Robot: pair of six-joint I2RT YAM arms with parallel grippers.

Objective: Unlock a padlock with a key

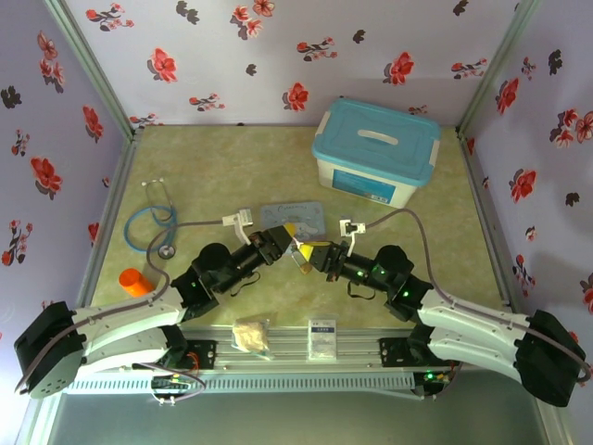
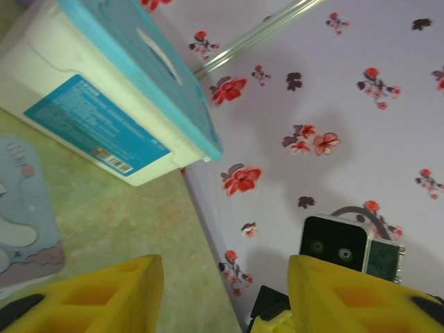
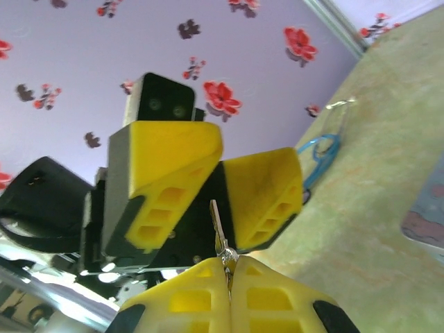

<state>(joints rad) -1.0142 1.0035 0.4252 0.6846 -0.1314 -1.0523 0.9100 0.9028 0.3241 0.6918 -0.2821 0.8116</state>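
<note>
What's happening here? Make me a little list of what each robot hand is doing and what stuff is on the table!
left gripper: open, facing the right one
right gripper: shut on the key, which sticks out past its fingertips
where: both meet over the middle of the table
behind them: pale blue tin, blue-lidded box
left side: stethoscope, orange cup

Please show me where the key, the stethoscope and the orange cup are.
key (image 3: 217,225), right wrist view, middle of its blade.
stethoscope (image 1: 166,251), top external view, its chest piece.
orange cup (image 1: 135,281), top external view, its side.
</note>
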